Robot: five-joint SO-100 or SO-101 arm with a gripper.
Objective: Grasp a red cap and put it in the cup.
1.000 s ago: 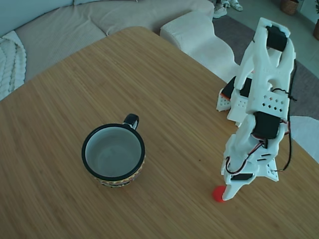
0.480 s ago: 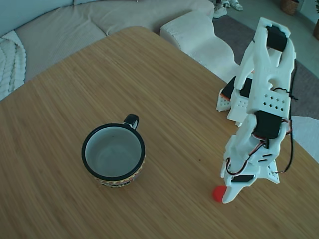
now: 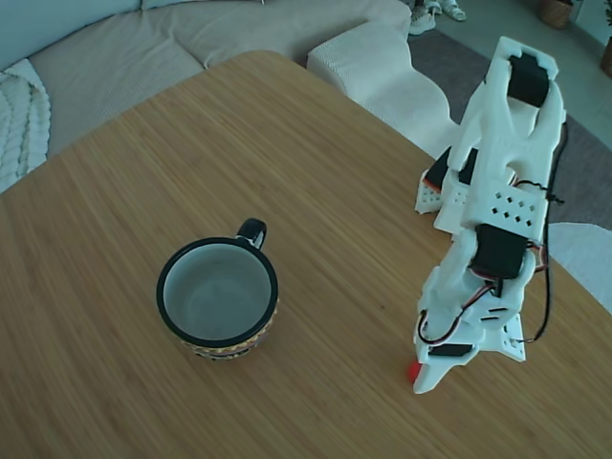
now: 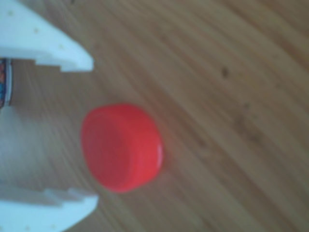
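Behind your wooden table (image 3: 316,172) sits a pale sofa (image 3: 143,48), with a white cushion (image 3: 382,67) at the table's far edge. Your white arm (image 3: 497,191) reaches down at the right of the fixed view, and your pincer (image 3: 426,375) is at the table surface, covering most of the cap (image 3: 413,371); only a red sliver shows at its left side there. In the other view the cap (image 4: 120,147) lies flat on the wood, mostly beyond the tips of your two white fingers (image 4: 53,46), which stand apart, one above and one below it. Each finger comes close to the cap's rim with a narrow gap showing, so your pincer (image 4: 89,133) is open with the cap mostly past its fingertips, not gripping it. Your cup (image 3: 218,298) stands upright well to the left in the fixed view, its handle pointing away from the camera
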